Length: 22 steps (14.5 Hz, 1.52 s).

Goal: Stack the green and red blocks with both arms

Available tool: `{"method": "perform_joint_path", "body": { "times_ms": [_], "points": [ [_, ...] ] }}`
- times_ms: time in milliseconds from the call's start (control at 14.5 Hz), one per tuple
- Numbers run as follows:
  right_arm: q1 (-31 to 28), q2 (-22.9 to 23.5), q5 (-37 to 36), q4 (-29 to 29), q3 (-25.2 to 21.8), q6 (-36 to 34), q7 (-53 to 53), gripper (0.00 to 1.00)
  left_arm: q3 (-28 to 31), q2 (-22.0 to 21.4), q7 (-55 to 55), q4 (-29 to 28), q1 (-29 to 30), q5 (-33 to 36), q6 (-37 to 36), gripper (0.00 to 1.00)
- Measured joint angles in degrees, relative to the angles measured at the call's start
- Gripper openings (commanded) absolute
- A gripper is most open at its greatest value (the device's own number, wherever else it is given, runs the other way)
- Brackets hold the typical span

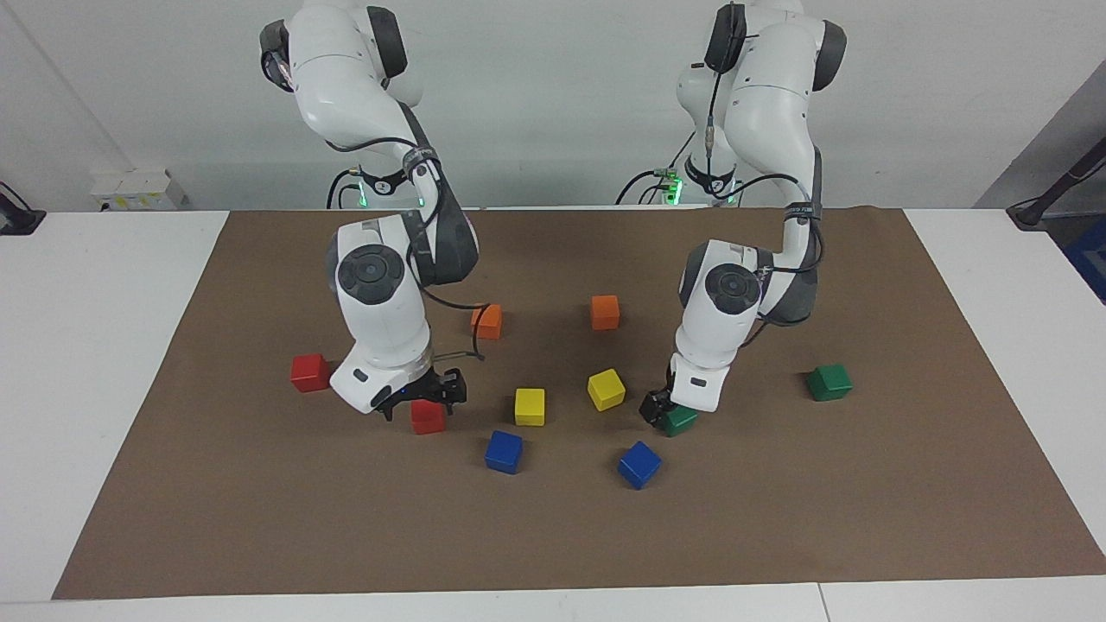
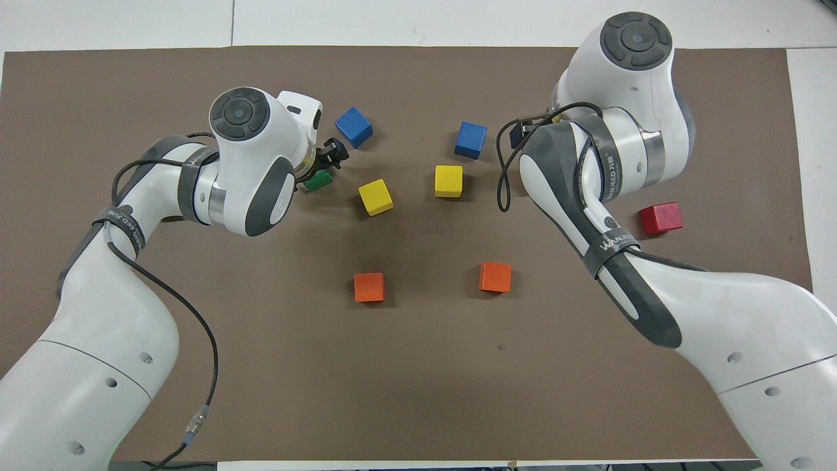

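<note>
In the facing view my right gripper hangs open just over one red block, its fingers spread on either side of the block's top. The other red block lies alone nearer the right arm's end of the table. My left gripper is low and open at a green block, a finger showing beside it. A second green block sits toward the left arm's end. In the overhead view the right arm covers its red block and the left arm covers the second green block.
On the brown mat lie two orange blocks, two yellow blocks and two blue blocks, all between the two grippers. The white table borders the mat.
</note>
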Motion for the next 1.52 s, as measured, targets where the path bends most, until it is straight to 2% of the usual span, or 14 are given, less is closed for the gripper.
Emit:
{"method": "perform_joint_path", "body": {
  "times_ms": [138,207,276,345,414,552,760,967,1243,1381,1450,1519],
  "points": [
    [-0.37,0.47,0.0,-1.05,-0.03,1.45,0.0,1.0,-0.01,0.0,-0.12,0.0,0.0,0.0,0.0,0.86],
    [-0.52,0.61,0.03,-1.62,-0.03,2.02,0.03,1.0,-0.01,0.0,-0.18,0.0,-0.01,0.0,0.0,0.75],
    [-0.54,0.65,0.16,-2.21,-0.03,2.45,0.3,1.0,-0.03,0.0,-0.21,0.0,-0.02,0.0,0.01,0.49],
    [-0.46,0.64,0.27,-2.72,0.0,2.89,0.97,1.0,-0.03,0.0,-0.27,0.0,-0.02,0.0,0.01,0.14],
    [-0.41,0.62,0.37,-3.3,0.05,3.58,1.33,1.0,-0.02,0.0,-0.33,0.0,-0.02,0.0,-0.04,0.0],
    [-0.46,0.58,0.49,-4.6,0.06,4.38,1.68,1.0,0.03,-0.1,-0.34,0.31,-0.02,0.57,-2.08,0.0],
    [-0.47,0.13,0.59,-6.7,0.05,5.77,1.76,1.0,0.11,-0.73,-0.33,4.16,0.04,3.29,-10.86,0.0],
    [-0.47,-0.51,0.64,-9.42,0.05,8.21,1.77,1.0,0.3,-3.84,4.06,4.88,1.47,3.54,-15.25,0.0],
    [-0.45,-0.66,0.67,-11.67,0.06,10.24,1.78,1.0,0.47,-10.93,21.12,1.24,10.95,1.97,-19.31,0.0],
    [-0.45,-0.68,0.68,-12.67,0.06,11.34,1.78,0.98,0.53,-12.74,30.26,0.22,15.9,1.47,-20.12,0.0],
    [-0.45,-0.69,0.68,-12.89,0.06,11.41,1.79,0.82,0.54,-12.99,33.86,-0.1,17.72,1.28,-20.13,0.0],
    [-0.45,-0.74,0.7,-13.03,0.06,11.41,1.84,0.55,0.56,-12.99,36.08,-0.37,19.06,1.14,-20.13,0.0]
  ]
}}
